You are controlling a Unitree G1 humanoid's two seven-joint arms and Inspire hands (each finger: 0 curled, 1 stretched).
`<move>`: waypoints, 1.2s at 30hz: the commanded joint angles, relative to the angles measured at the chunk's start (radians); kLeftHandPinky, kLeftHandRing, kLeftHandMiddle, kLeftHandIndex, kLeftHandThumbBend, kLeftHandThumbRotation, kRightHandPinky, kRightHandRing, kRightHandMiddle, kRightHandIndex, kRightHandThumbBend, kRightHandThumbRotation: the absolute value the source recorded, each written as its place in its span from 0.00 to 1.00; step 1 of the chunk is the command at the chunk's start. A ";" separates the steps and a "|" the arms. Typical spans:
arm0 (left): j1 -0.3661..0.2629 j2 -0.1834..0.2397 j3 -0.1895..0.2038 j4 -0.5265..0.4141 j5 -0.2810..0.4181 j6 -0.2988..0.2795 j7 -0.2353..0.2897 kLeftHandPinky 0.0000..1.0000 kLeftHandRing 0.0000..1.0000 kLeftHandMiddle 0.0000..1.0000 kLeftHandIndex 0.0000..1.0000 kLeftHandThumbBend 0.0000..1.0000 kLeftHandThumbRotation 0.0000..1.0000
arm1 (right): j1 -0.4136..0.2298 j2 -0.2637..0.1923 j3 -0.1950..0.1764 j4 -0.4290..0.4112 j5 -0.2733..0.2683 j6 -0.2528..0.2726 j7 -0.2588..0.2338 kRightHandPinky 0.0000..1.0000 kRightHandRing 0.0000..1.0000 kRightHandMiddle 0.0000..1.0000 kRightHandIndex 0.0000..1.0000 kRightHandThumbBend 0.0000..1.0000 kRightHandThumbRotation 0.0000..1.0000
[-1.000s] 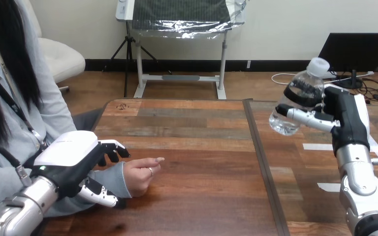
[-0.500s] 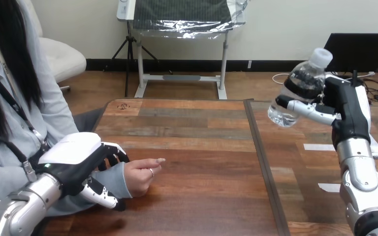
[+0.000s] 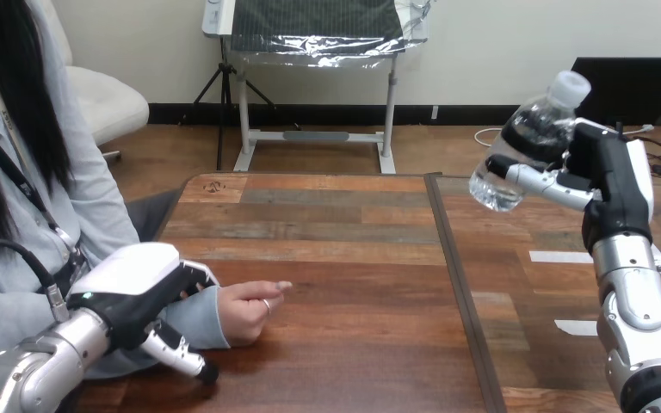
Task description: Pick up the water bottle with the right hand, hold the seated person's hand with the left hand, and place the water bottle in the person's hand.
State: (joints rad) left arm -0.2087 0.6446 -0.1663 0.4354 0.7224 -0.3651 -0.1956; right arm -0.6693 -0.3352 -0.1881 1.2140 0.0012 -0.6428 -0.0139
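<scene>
A clear water bottle [image 3: 523, 153] with a white cap is held in the air over the table's right part, tilted with its cap up and to the right. My right hand [image 3: 609, 176] is shut on it, fingers wrapped round its lower body. The person's hand [image 3: 248, 308] rests on the wooden table [image 3: 344, 258] at the left, loosely curled, one finger pointing right. My left hand [image 3: 133, 284] lies over the person's grey-sleeved wrist [image 3: 198, 318]. Its fingers curl down over the far side of the sleeve and its thumb runs along the near side.
A dark seam [image 3: 454, 284] runs front to back and splits the table into two halves. White tape strips [image 3: 558, 256] lie on the right half below the bottle. The person sits at the table's left side.
My right hand has lifted the bottle a little higher and to the right. My left hand's fingers have curled down closer over the person's sleeve.
</scene>
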 commanded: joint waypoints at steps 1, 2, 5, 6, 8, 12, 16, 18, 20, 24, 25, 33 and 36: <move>-0.069 0.031 -0.016 0.012 -0.011 0.002 -0.009 0.56 0.61 0.64 0.66 1.00 0.29 | -0.073 -0.015 -0.017 -0.081 0.020 -0.047 0.005 0.28 0.34 0.41 0.45 0.81 0.00; -0.068 0.032 -0.017 0.015 -0.012 0.001 -0.007 0.56 0.61 0.64 0.66 1.00 0.29 | -0.071 -0.014 -0.020 -0.084 0.028 -0.054 0.015 0.28 0.33 0.41 0.44 0.81 0.00; -0.067 0.033 -0.021 0.017 -0.016 0.007 -0.011 0.56 0.60 0.63 0.66 1.00 0.30 | -0.068 -0.013 -0.027 -0.088 0.037 -0.060 0.029 0.28 0.33 0.41 0.44 0.80 0.00; -0.067 0.033 -0.022 0.016 -0.019 0.011 -0.017 0.56 0.60 0.63 0.66 1.00 0.29 | -0.068 -0.013 -0.028 -0.089 0.036 -0.057 0.027 0.27 0.33 0.40 0.44 0.80 0.00; -0.067 0.034 -0.025 0.021 -0.022 0.011 -0.019 0.56 0.60 0.63 0.66 1.00 0.29 | -0.066 -0.013 -0.030 -0.093 0.039 -0.057 0.033 0.27 0.33 0.40 0.44 0.80 0.00; -0.068 0.034 -0.029 0.030 -0.023 0.003 -0.011 0.55 0.59 0.63 0.65 1.00 0.29 | -0.062 -0.011 -0.035 -0.104 0.052 -0.055 0.049 0.27 0.33 0.41 0.44 0.80 0.00; -0.061 0.034 -0.031 0.027 -0.019 0.004 -0.006 0.55 0.59 0.62 0.65 1.00 0.29 | -0.059 -0.007 -0.046 -0.110 0.075 -0.053 0.078 0.27 0.33 0.41 0.44 0.79 0.00; -0.056 0.032 -0.031 0.025 -0.019 0.007 -0.005 0.54 0.58 0.62 0.65 1.00 0.28 | -0.058 -0.006 -0.048 -0.115 0.082 -0.045 0.084 0.27 0.33 0.41 0.44 0.79 0.00; -0.053 0.031 -0.031 0.023 -0.021 0.010 -0.007 0.54 0.58 0.61 0.64 1.00 0.27 | -0.057 -0.004 -0.048 -0.119 0.084 -0.044 0.083 0.27 0.33 0.41 0.44 0.78 0.00; -0.048 0.030 -0.032 0.020 -0.020 0.011 -0.007 0.52 0.55 0.59 0.62 1.00 0.25 | -0.052 -0.006 -0.043 -0.126 0.081 -0.048 0.082 0.27 0.33 0.41 0.44 0.79 0.00; -0.047 0.030 -0.032 0.021 -0.020 0.010 -0.005 0.51 0.54 0.58 0.61 1.00 0.25 | -0.052 -0.006 -0.042 -0.127 0.081 -0.048 0.082 0.28 0.33 0.41 0.44 0.78 0.00; -0.030 0.021 -0.023 0.004 -0.047 0.006 -0.004 0.47 0.48 0.53 0.65 1.00 0.19 | -0.048 -0.001 -0.040 -0.136 0.080 -0.043 0.078 0.28 0.34 0.42 0.45 0.78 0.00; -0.018 0.020 -0.022 -0.020 -0.048 0.021 -0.009 0.46 0.46 0.51 0.68 1.00 0.16 | -0.045 0.000 -0.038 -0.140 0.076 -0.046 0.077 0.28 0.34 0.42 0.45 0.78 0.00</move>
State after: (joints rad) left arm -0.2094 0.6557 -0.1835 0.4578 0.6872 -0.3610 -0.2093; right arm -0.6685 -0.3349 -0.2135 1.1429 0.0632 -0.6548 0.0664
